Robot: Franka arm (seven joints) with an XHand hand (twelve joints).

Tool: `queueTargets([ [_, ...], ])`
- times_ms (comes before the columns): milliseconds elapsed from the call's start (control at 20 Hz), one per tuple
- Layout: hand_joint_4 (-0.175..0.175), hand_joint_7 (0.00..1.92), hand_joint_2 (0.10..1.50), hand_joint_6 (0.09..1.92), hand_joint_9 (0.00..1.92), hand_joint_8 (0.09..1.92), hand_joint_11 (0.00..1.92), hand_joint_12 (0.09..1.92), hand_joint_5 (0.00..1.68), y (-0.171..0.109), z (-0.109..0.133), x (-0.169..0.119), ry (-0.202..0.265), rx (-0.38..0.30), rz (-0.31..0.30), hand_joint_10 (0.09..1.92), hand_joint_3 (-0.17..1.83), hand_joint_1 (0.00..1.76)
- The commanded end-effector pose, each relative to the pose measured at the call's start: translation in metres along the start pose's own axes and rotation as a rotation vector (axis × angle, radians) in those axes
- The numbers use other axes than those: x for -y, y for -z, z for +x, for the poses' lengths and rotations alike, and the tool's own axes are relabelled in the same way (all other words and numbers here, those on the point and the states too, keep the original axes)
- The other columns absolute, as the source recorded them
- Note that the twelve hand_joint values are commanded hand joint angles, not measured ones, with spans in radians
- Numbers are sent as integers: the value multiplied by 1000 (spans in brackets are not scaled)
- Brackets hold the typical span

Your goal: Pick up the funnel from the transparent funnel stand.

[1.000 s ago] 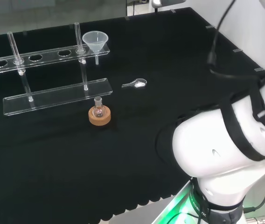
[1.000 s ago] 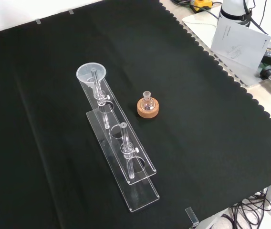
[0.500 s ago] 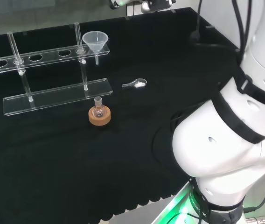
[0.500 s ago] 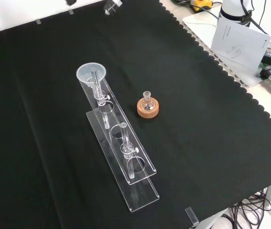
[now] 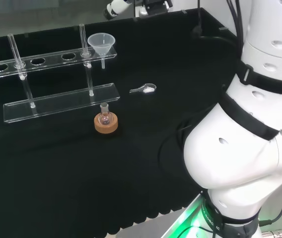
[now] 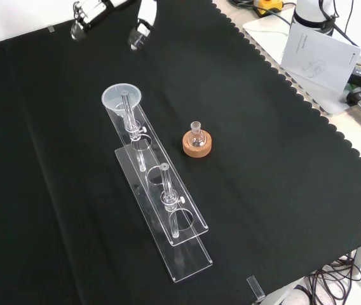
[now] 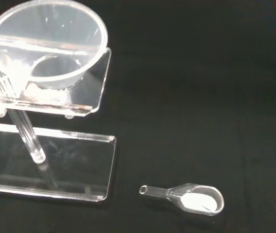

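Observation:
A clear plastic funnel (image 5: 101,43) sits in the end hole of the transparent stand (image 5: 56,103), mouth up. In the front view the funnel (image 6: 121,97) is at the far end of the stand (image 6: 183,251). The wrist view looks down on the funnel (image 7: 45,46) and the stand's top shelf (image 7: 92,99). The hand (image 6: 143,22) hangs open above the cloth beyond the funnel, fingers spread and holding nothing, apart from the funnel. In the head view its fingers (image 5: 115,7) show at the top edge, up and right of the funnel.
A small round flask (image 6: 197,142) on a cork ring (image 5: 105,121) stands in front of the stand. A clear scoop with white powder (image 5: 144,89) lies right of the stand (image 7: 191,198). Two thin glass rods hold the stand's shelf up. Papers (image 6: 320,54) lie off the cloth.
The hand has come into the front view from the top and moved closer to the funnel. The arm's white links have swung up and forward in the head view.

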State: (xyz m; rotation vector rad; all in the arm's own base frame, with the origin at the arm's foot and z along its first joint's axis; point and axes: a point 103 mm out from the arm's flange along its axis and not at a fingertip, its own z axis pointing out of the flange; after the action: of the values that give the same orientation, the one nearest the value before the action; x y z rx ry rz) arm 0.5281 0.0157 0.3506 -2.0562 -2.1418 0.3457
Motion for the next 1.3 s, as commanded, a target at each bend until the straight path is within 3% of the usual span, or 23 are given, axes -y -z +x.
queueTargets([
  [50, 36, 33, 846, 87, 212, 562, 203, 1450, 111, -15, 21, -26, 39, 30, 93, 723, 282, 402],
  [450, 45, 0, 778, 87, 158, 555, 282, 1484, 89, -32, 37, -41, 60, 55, 166, 774, 270, 446],
  [1300, 45, 0, 694, 87, 78, 392, 414, 1470, 1, -54, 59, -56, 75, 196, 263, 879, 268, 554],
])
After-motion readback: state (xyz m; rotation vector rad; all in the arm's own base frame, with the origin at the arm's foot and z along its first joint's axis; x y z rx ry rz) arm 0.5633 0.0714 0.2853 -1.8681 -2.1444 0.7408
